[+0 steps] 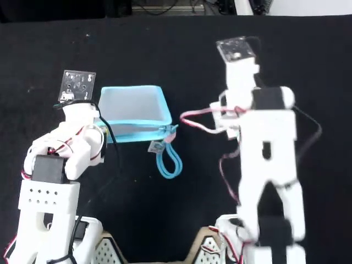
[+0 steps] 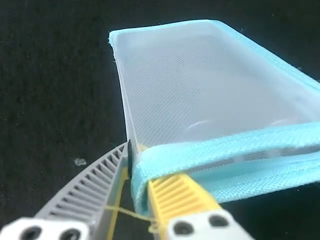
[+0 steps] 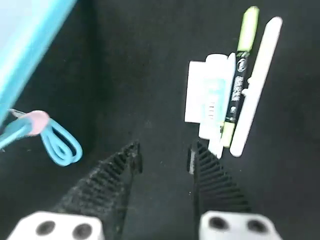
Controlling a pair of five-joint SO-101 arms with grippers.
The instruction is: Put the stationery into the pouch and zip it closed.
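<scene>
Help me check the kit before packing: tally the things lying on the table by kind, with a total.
pouch: 1
green marker: 1
white pen-like stick: 1
white rectangular block: 1
white tube with light-blue label: 1
Total: at least 5

right pincer [image 3: 162, 155]: parted | stationery [image 3: 226, 97]: bunched just ahead | pouch [image 3: 25, 35]: aside
</scene>
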